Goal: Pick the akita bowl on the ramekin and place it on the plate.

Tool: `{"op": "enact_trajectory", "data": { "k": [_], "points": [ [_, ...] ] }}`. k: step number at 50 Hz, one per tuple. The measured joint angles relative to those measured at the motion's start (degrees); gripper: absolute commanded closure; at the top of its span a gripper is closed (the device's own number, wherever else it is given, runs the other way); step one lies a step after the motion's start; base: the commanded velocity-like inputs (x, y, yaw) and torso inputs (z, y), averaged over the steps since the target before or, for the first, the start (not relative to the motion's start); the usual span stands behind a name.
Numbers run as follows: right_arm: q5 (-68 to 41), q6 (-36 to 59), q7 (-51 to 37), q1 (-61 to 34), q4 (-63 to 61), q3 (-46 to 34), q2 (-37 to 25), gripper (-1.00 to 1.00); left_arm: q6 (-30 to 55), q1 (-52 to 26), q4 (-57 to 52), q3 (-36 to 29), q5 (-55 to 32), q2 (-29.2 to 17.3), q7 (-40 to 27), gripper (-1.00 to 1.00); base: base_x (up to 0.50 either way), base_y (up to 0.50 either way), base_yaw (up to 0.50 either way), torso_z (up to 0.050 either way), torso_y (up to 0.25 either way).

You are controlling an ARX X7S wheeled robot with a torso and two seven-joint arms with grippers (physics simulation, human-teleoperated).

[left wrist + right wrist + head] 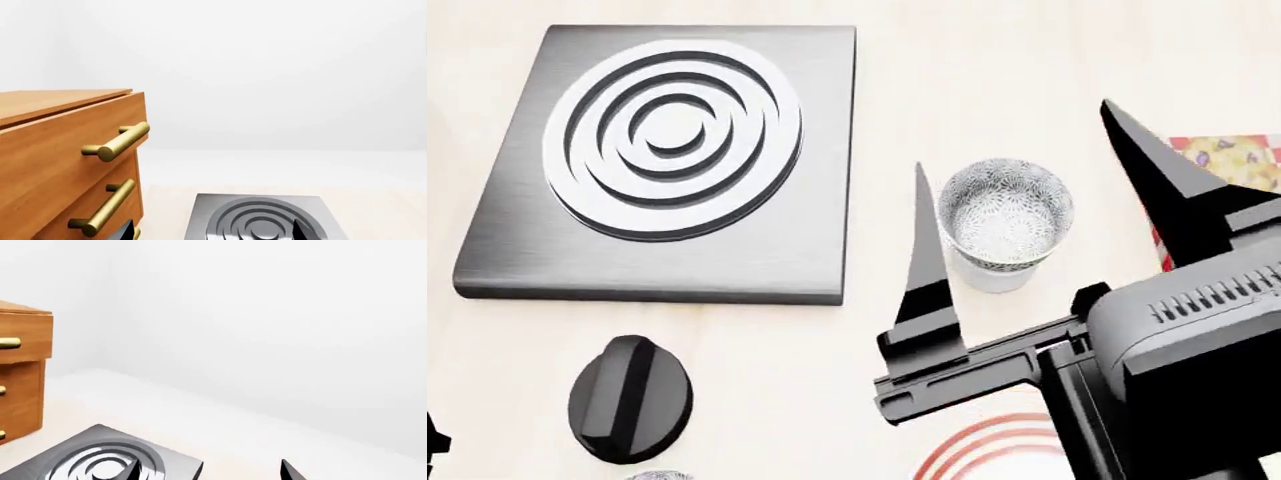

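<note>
right gripper (pixel 1021 170) spread, still reaching for the akita bowl (pixel 1005 222) on the ramekin (pixel 1004 272) so I can pinch its rim | plate (pixel 994 455) at 6 o'clock | left pincer: can't tell

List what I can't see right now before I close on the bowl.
- ramekin: head view, mostly hidden under the akita bowl.
- plate: head view, only red rings show; the right arm covers it, bottom edge cuts it.
- red-patterned thing: head view, behind the right gripper finger, unidentifiable.
- Wrist views: bowl, ramekin, plate out of frame.
</note>
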State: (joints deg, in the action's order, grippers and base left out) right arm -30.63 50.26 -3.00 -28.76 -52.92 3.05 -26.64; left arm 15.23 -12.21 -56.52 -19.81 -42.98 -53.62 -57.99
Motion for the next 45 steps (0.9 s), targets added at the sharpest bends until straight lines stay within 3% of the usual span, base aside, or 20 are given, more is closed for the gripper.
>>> {"op": "enact_trajectory", "data": {
  "k": [19, 31, 45],
  "points": [
    [1.8, -1.9, 20.7, -22.5, 17.7, -15.3, -12.2, -1.0, -0.7, 0.1, 0.3, 0.0, 0.3, -0.5, 0.0, -1.0, 0.0, 0.0, 0.0, 0.0, 0.0],
    [8.2, -7.7, 34.9, -34.4, 31.5, -27.7, -15.2, -1.0, -1.1, 0.0, 0.9, 0.0, 0.2, -0.5, -0.1, -1.0, 0.0, 0.0, 0.0, 0.0, 0.0],
    [15.2, -13.6, 46.4, -40.7, 41.5, -38.9, -17.6, -1.0, -1.4, 0.1, 1.4, 0.4, -0.2, -0.6, -1.1, -1.0, 0.0, 0.0, 0.0, 0.0, 0.0]
  ]
}}
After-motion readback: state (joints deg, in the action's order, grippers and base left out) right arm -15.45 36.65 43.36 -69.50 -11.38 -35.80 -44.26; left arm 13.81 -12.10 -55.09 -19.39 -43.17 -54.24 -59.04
